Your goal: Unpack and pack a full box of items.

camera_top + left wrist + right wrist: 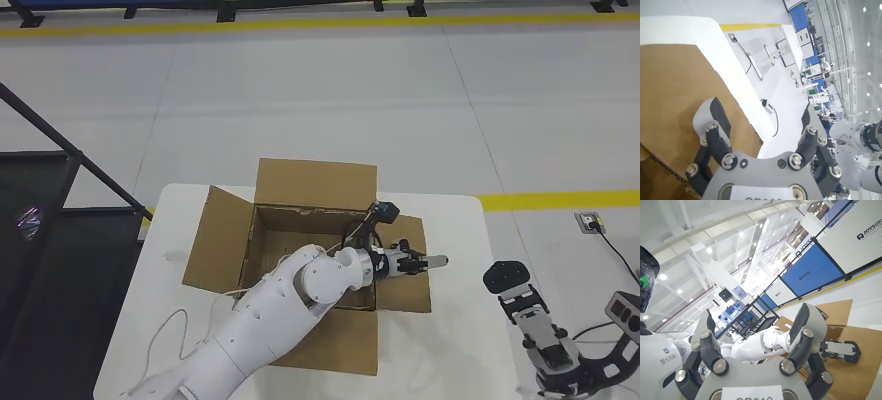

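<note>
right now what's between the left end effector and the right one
Top view: only a bare strip of white table lies between the left end effector, over the box flap, and the right end effector.

Pale grey floor (300, 90) lies all round the white tabletop (455, 300). A yellow line (300, 22) crosses it at the far side. A second yellow line (560, 200) runs off right, with a socket (587, 221) just beside it. A black frame (75, 150) stands at left. The hall has blue panels (817, 270), a white pegboard (853, 237) and ceiling lights (709, 250).
</note>
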